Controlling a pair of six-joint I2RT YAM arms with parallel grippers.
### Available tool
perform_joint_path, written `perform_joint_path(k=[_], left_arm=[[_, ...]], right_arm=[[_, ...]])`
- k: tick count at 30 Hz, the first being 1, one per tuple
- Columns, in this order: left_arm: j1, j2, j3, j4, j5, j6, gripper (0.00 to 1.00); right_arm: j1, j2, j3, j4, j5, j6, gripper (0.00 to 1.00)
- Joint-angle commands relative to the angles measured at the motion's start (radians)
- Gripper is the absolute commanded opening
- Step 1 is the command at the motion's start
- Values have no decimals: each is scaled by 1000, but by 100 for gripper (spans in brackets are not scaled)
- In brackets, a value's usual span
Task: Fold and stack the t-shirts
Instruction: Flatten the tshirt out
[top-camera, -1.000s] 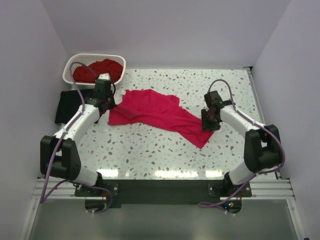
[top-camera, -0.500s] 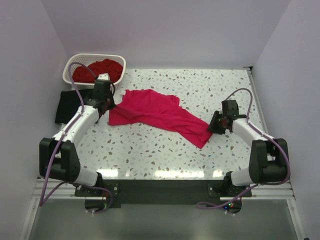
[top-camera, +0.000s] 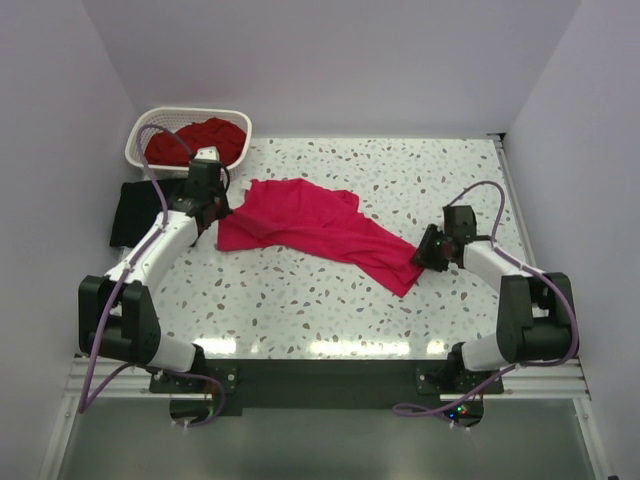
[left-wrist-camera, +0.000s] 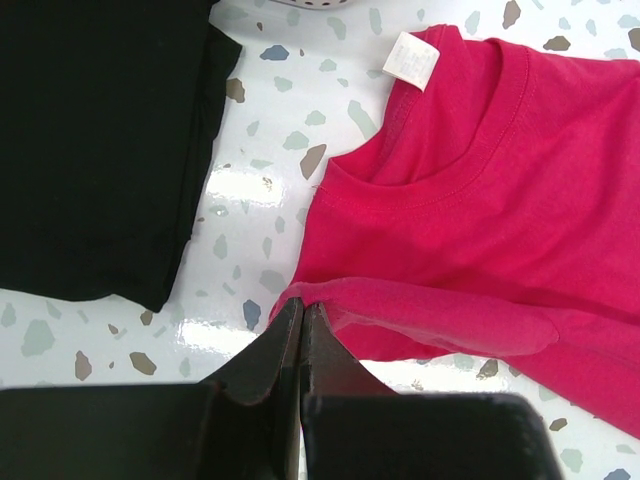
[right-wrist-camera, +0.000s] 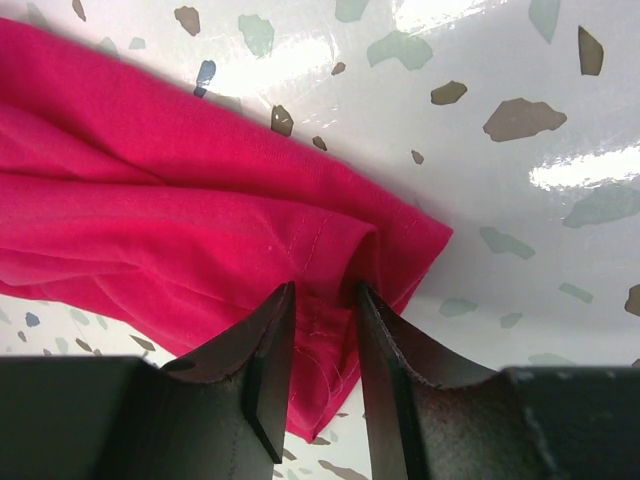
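The bright pinkish-red t-shirt (top-camera: 310, 225) lies crumpled in a diagonal band across the table. My left gripper (top-camera: 213, 215) is shut on its left edge below the collar; in the left wrist view (left-wrist-camera: 301, 303) the jaws pinch a raised fold of the shirt (left-wrist-camera: 500, 180). My right gripper (top-camera: 424, 258) is at the shirt's lower right corner; in the right wrist view (right-wrist-camera: 325, 290) the jaws stand narrowly apart with a bunched hem fold of the shirt (right-wrist-camera: 150, 200) between them. The black t-shirt (top-camera: 135, 210) lies flat at the far left (left-wrist-camera: 90, 130). The darker red t-shirt (top-camera: 195, 140) sits in the basket.
The white lattice basket (top-camera: 190, 112) stands at the back left corner. White walls enclose the table on the left, back and right. The speckled tabletop (top-camera: 420, 170) shows bare behind and in front of the pinkish-red shirt.
My right arm has turned, with its gripper still at the shirt's lower right corner. The left arm and the shirts have barely moved.
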Motion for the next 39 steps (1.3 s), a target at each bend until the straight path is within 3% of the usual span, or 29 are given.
perform_joint_path(k=[1, 7, 9, 18, 26, 34, 39], left_arm=[[7, -37, -4, 45, -20, 24, 0], [7, -35, -4, 44, -20, 24, 0], [5, -37, -5, 44, -21, 24, 0], [7, -73, -8, 35, -30, 18, 0], [7, -142, -51, -10, -73, 8, 0], [8, -262, -169, -47, -96, -17, 0], [8, -316, -174, -61, -101, -25, 0]], right_arm=[[-6, -15, -10, 46, 22, -17, 35], [-6, 2, -24, 78, -15, -35, 36], [-5, 9, -23, 82, -37, -34, 32], [-5, -127, 33, -80, -77, -60, 0], [-5, -325, 5, -284, -208, -71, 0], [-6, -457, -110, -353, -417, -101, 2], [-5, -486, -81, -337, -480, -69, 2]])
